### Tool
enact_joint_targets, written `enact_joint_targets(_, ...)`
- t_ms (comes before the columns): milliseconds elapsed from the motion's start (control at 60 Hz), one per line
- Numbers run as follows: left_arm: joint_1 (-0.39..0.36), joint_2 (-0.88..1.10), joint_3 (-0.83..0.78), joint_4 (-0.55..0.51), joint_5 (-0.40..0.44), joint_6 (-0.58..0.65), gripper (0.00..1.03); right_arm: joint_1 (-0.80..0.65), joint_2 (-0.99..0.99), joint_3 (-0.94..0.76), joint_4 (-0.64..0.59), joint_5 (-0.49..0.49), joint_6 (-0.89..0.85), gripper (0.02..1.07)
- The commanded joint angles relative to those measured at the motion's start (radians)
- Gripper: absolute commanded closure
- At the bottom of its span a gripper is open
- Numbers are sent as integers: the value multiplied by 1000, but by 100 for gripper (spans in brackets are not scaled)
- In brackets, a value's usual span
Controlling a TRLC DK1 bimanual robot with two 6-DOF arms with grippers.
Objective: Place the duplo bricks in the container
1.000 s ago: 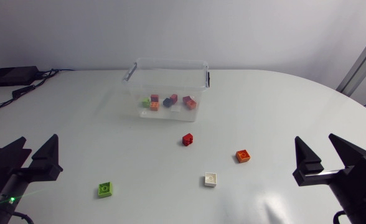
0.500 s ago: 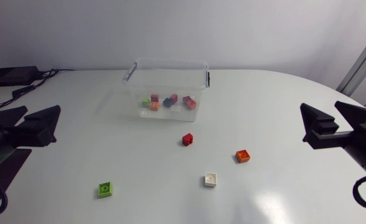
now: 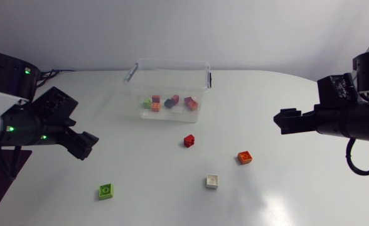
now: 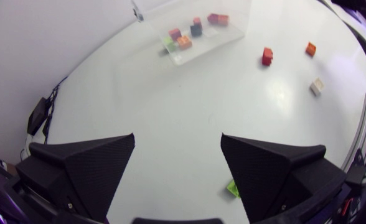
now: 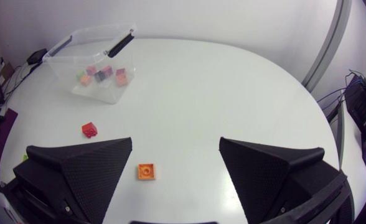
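Left pincer [image 4: 177, 138] and right pincer [image 5: 176, 140] hover spread wide over the table [image 3: 266, 107] (red brick [image 3: 189, 140] near the container [image 3: 169, 62]).

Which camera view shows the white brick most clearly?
The head view: the white brick lies uncovered, seen from above. The left wrist view shows it small, far ahead of the left gripper. The right wrist view does not show it.

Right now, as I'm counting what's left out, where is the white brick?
In the head view the white brick lies loose right of centre, nearest the orange brick, with the red brick farther back toward the container.
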Motion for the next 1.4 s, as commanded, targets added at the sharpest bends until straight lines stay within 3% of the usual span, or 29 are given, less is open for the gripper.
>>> enact_joint_targets(0,-19,51,33,-52,-6,122,8,7,49,38,-37,-30,-31,6)
enact_joint_targets(150,-111,96,-6,-154,-3,264,8,4,164,126,-164,-46,-166,6)
enact_joint_targets(267,-122,162,-36,-180,-3,378,8,-14,204,141,-198,-157,-267,6)
enact_joint_targets(467,-128,265,-56,-211,-3,481,12,7,236,163,-234,-174,-285,6)
enact_joint_targets(683,-163,317,-62,-252,19,530,16,21,283,164,-230,-180,-287,7)
enact_joint_targets(983,-153,481,-27,-239,82,550,21,44,342,164,-202,-184,-276,7)
enact_joint_targets(1083,-151,502,-15,-220,109,553,28,52,360,159,-187,-184,-271,7)
enact_joint_targets(1167,-140,518,-4,-200,129,561,45,58,366,152,-175,-184,-271,7)
enact_joint_targets(1383,-107,591,30,-196,145,548,59,69,392,132,-126,-177,-261,7)
